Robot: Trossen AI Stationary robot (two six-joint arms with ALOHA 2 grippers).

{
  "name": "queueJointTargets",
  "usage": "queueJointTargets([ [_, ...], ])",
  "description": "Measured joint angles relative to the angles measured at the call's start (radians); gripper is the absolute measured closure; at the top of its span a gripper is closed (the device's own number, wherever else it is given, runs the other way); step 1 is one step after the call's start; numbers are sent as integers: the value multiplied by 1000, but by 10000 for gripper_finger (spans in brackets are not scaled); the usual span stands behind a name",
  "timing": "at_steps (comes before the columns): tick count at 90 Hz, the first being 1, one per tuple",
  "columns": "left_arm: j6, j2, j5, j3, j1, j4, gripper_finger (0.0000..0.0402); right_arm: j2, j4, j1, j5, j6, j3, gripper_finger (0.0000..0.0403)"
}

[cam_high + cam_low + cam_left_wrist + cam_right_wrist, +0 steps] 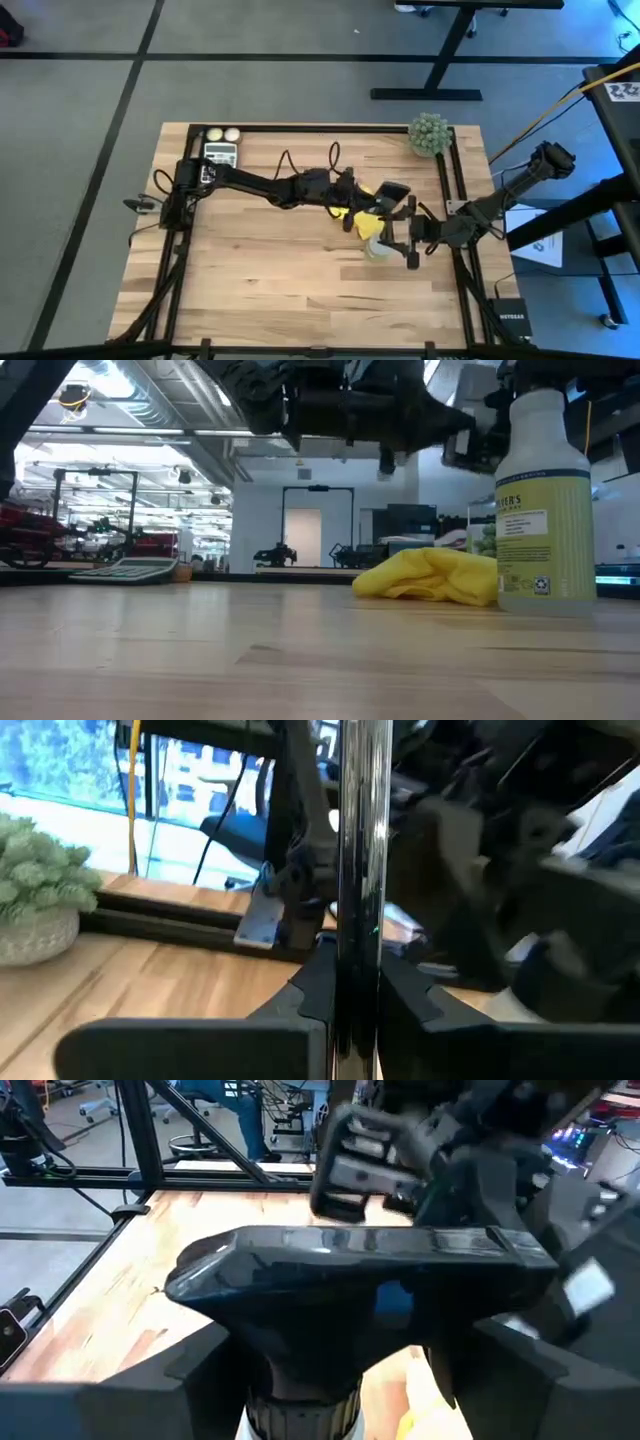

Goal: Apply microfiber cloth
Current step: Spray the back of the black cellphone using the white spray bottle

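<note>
So I'm watching the feeds right now and the microfiber cloth (pixel 360 222) is lying bunched up on the table (pixel 250 290), over towards the right edge and about halfway between the far and near edges. In the low view it's sitting flat on the wood as a soft yellow heap (pixel 430 577), just beside the spray bottle (pixel 543 510), and nothing is gripping it. The left gripper (pixel 380 197) is hanging above the cloth's far side, reaching across from the left edge, and it's clamping a black smartphone (pixel 394 190). In the left wrist view the phone (pixel 360 840) is showing edge-on as a thin glossy slab, with the fingers (pixel 300 995) squeezing it from both sides. The right gripper (pixel 395 238) is coming in from the right edge and sitting at the top of the bottle (pixel 378 248), which is standing upright on the table on the cloth's near side. In the right wrist view I'm looking down on the black sprayer head (pixel 350 1280), and the fingers (pixel 150 1390) are spread wide on either side of the neck with wood showing in the gap, so I'm calling that one not closed. Elsewhere, a potted plant (pixel 430 133) is sitting at the far right corner, and a calculator (pixel 220 154) and two small balls (pixel 222 133) are hanging out near the far left corner.
</note>
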Motion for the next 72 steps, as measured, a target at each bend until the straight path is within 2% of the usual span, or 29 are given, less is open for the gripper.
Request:
queueJointTargets([
  [17,-1,1,-4,0,2,-51,382,0,-4,0,0,2,0,152],
  [36,-1,1,-1,0,1,-44,382,0,-5,0,-2,-8,0,198],
  [44,-1,1,-1,0,1,-42,382,0,-6,0,0,-8,0,203],
  [54,-4,1,-1,0,1,-44,382,0,-9,0,18,-4,0,189],
  [72,-10,-9,-3,0,3,-58,382,0,-83,0,57,35,21,131],
])
